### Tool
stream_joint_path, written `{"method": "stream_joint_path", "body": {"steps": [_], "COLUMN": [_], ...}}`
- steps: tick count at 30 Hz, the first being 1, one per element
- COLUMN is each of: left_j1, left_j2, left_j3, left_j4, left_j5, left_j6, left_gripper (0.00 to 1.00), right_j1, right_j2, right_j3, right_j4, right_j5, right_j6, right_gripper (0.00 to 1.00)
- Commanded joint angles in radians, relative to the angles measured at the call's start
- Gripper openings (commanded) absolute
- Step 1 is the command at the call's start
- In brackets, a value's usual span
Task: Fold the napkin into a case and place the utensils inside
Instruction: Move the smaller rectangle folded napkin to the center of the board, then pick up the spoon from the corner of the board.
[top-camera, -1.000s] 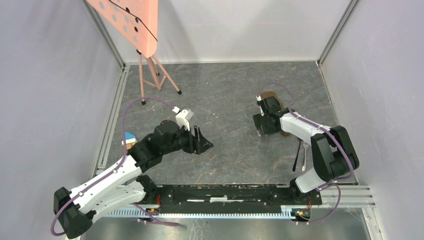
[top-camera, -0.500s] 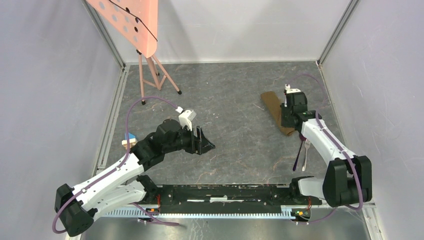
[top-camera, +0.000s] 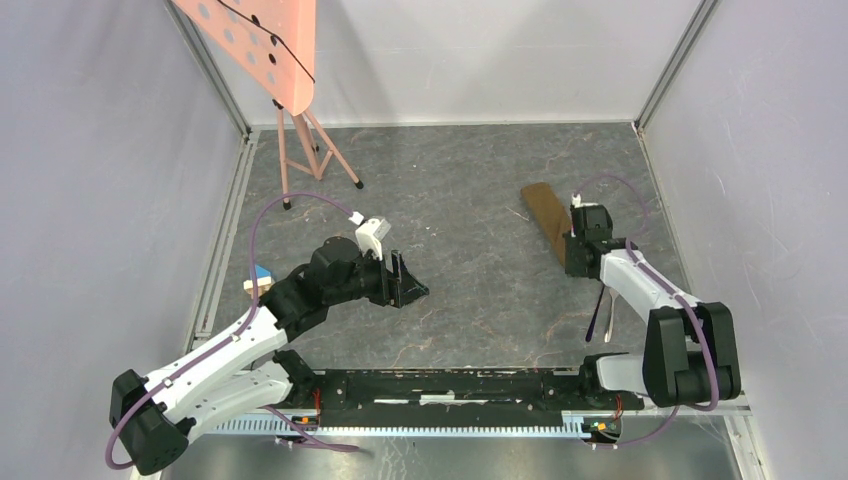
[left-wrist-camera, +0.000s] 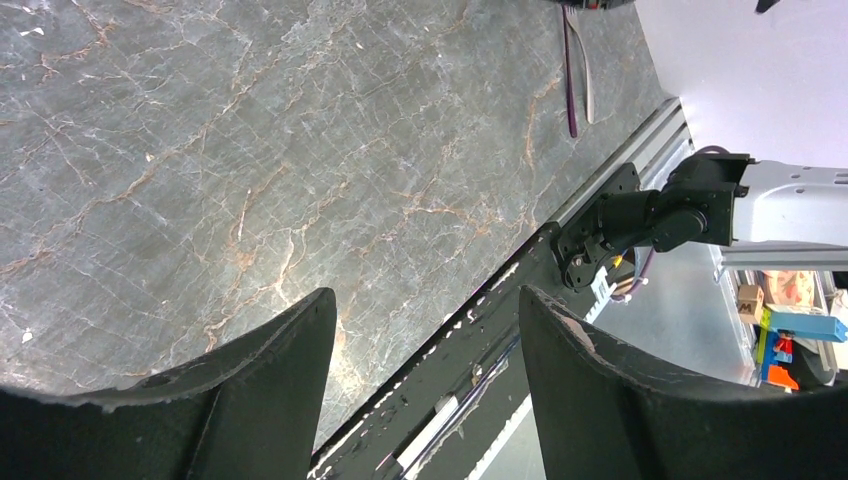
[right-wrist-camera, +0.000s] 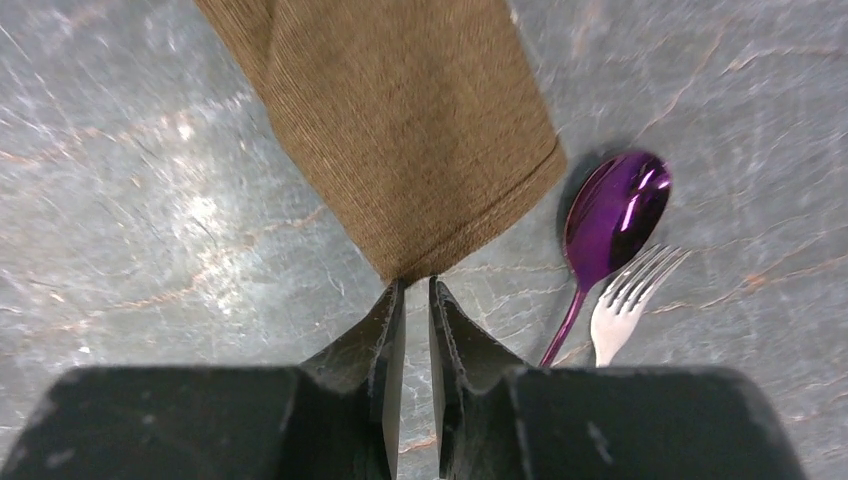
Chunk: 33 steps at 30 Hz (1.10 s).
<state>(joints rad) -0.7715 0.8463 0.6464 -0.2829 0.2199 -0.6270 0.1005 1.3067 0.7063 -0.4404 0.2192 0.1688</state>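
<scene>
We are losing the far end of the case (right-wrist-camera: 400, 120) past the top edge; beside the case, the right gripper (right-wrist-camera: 415, 285) is hiding the handles of the spoon (right-wrist-camera: 615, 210) and fork (right-wrist-camera: 625, 300).

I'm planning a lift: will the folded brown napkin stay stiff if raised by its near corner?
The folded napkin will probably droop: it is soft woven cloth, lying flat. It looks light, so likely easy to lift. Held by one corner, where the right gripper is, its layers may slip apart.
</scene>
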Motion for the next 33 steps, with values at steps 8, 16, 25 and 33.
{"method": "stream_joint_path", "body": {"steps": [8,16,25,33], "left_j1": [0.011,0.012,-0.026,-0.07], "left_j2": [-0.021,-0.047,-0.03,-0.03], "left_j3": [0.061,0.096,0.13,0.131], "left_j4": [-0.016,-0.036,-0.067,-0.085], "left_j5": [0.05,0.119,0.112,0.065], "left_j6": [0.071,0.097,0.171,0.2], "left_gripper": [0.74,0.79,0.82,0.84], "right_j1": [-0.005,-0.21,-0.458,-0.458], "right_j2": [-0.12,-0.268,-0.155,-0.087], "right_j3": [0.039,0.069,-0.072,-0.091], "right_j4": [-0.009,-0.195,-0.135,-0.091], "right_j5": [-0.118,-0.066,-0.396,-0.336], "right_j6": [-0.023,-0.093,-0.102,-0.102], "right_gripper": [0.38,0.86,0.58,0.46]}}
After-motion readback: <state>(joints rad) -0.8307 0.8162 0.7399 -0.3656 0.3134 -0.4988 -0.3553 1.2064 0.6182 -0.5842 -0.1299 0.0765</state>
